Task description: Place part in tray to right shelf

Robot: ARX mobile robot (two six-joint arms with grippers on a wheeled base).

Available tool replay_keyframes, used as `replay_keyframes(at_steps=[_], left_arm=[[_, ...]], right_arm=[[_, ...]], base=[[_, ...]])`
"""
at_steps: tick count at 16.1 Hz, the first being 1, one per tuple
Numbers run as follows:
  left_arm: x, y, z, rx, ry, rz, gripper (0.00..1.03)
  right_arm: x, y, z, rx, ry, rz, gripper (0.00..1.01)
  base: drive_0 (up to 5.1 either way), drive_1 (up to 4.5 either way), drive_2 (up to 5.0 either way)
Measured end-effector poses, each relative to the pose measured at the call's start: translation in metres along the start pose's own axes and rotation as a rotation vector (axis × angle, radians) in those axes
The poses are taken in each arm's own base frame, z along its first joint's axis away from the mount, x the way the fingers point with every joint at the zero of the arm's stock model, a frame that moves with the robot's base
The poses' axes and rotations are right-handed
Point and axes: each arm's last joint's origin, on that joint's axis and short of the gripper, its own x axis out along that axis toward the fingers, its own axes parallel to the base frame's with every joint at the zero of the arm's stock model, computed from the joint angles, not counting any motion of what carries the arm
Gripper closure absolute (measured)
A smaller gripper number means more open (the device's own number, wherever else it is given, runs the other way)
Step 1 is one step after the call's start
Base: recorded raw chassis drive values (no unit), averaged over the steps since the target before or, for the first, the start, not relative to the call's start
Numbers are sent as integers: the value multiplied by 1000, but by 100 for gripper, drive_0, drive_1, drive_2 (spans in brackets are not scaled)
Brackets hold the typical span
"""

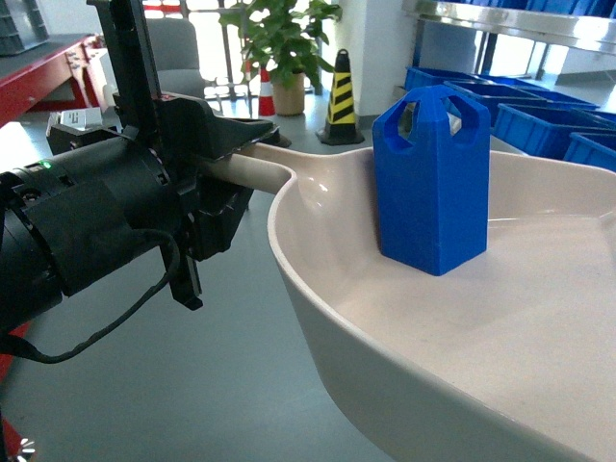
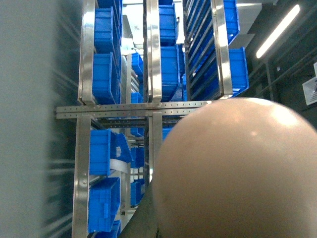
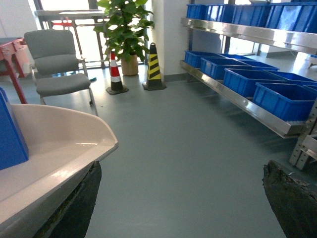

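Note:
The blue part (image 1: 430,183) stands upright inside the cream tray (image 1: 500,327), near its back wall. My left gripper (image 1: 229,169) is shut on the tray's handle (image 1: 269,162) and holds the tray up above the floor. In the left wrist view the tray's underside (image 2: 237,168) fills the lower right and hides the fingers. The right wrist view shows the tray's rim (image 3: 74,148) and a corner of the part (image 3: 10,136) at the left. My right gripper (image 3: 182,168) is open, with only floor between its fingers. The right shelf (image 3: 247,106) runs along the right.
Blue crates (image 3: 247,79) sit on the steel shelf levels. A striped cone (image 3: 153,67), a red and white cone (image 3: 115,74), a potted plant (image 3: 124,29) and a grey chair (image 3: 57,69) stand at the back. A tall rack of blue crates (image 2: 109,74) fills the left wrist view.

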Motion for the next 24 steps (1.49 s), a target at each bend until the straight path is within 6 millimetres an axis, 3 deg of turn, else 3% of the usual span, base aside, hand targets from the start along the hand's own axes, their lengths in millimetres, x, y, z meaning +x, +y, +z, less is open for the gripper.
replay_keyframes(at_steps=[24], left_arm=[[0,0,0,0,2,0,89]], right_arm=[[0,0,0,0,0,0,3]], base=[[-158,-158,-158]])
